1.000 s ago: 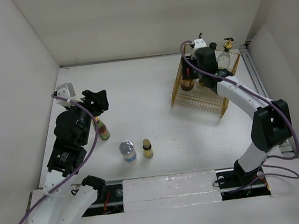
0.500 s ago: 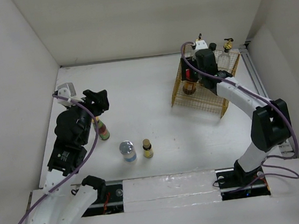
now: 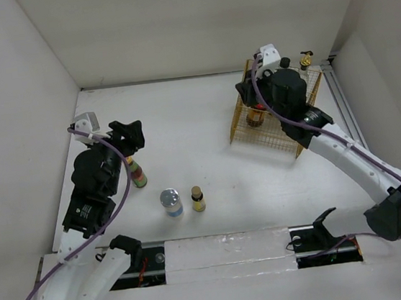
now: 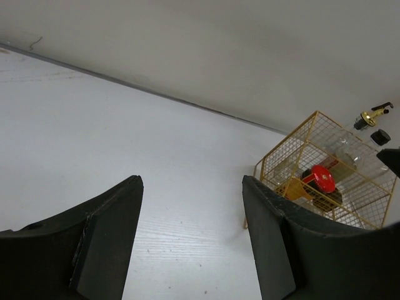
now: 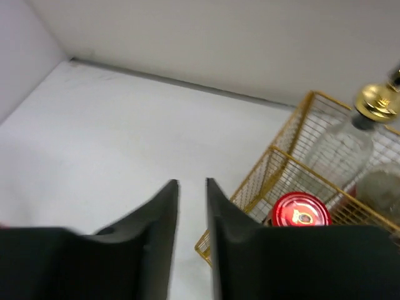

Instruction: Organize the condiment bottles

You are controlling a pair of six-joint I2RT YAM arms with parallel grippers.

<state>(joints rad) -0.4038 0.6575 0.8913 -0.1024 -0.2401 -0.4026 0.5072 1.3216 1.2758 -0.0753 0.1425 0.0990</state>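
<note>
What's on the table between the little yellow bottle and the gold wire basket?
Nothing. The top external view shows bare table between the small yellow bottle and the gold wire basket.

In the top view, the middle of the table (image 3: pixel 190 122) is left open from lower left to upper right. The lower left is blocked by a striped bottle (image 3: pixel 139 175), a silver-lidded jar (image 3: pixel 170 202) and a yellow bottle (image 3: pixel 198 199). At upper right, the basket (image 3: pixel 261 137) is crowded by a red-lidded jar (image 3: pixel 255 117) and a gold-spouted bottle (image 3: pixel 305 60), and overhung by the right arm (image 3: pixel 288 93).
</note>
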